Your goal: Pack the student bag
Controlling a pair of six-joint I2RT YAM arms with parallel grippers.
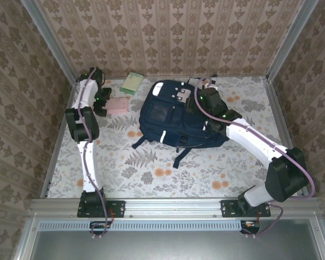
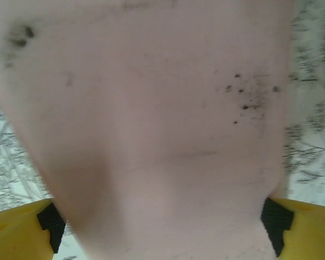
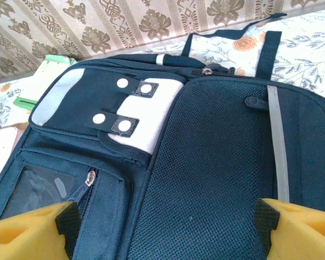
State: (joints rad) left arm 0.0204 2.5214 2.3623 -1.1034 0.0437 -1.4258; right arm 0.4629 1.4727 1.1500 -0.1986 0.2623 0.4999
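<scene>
Now, backpack [image 1: 179,116] lies flat mid-frame in top view. Soft, floppy, bulky, so you'd likely do best pinching top loop [image 3: 227,33]. Your right gripper [image 3: 168,227] hovers just above bag's front, fingers spread, empty. Left gripper [image 2: 165,227] spread wide astride pink book [image 2: 151,108].

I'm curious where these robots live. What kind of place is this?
Probably a robot practice booth dressed like a room: wallpapered walls, a flowery tabletop, a metal rail in front.
</scene>
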